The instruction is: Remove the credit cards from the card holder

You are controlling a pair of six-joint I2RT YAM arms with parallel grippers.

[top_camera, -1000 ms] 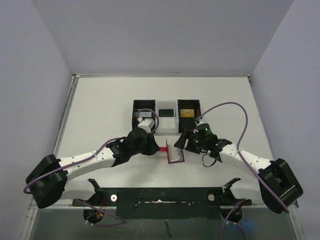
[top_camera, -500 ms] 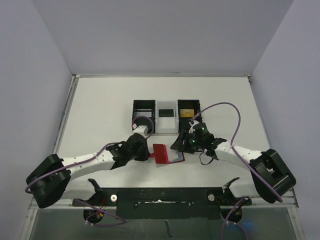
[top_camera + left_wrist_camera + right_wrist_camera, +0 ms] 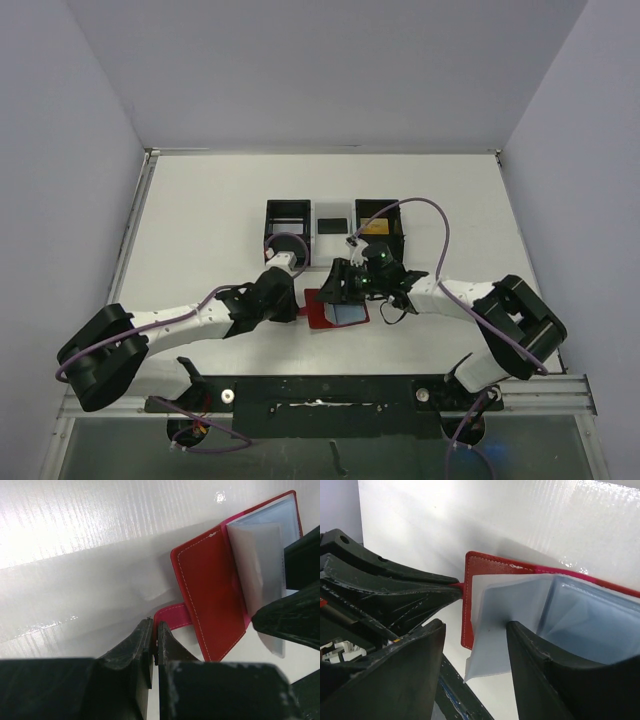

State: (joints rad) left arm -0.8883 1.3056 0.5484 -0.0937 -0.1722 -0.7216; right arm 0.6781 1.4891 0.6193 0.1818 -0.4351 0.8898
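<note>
lying open on the white tabletop (image 3: 200, 220), in the middle of the top view, is the red card holder (image 3: 318, 312), with its blue-grey inside facing up. the left gripper (image 3: 298, 308) comes in from the left, and its fingers are squeezed together on the end of the little red tab (image 3: 172, 617) at the card holder's left edge. the right gripper (image 3: 340, 290) comes in from the right and reaches over the open card holder. its fingers are spread wide, one on each side of a pale see-through sleeve (image 3: 492, 645) that stands up a bit from the inside. you cannot tell if a card is in the sleeve. a little above the card holder sits a tray (image 3: 288, 204) with three boxes. a dark card (image 3: 332, 222) lies in the white middle box and a gold card (image 3: 378, 227) in the black right box.
</note>
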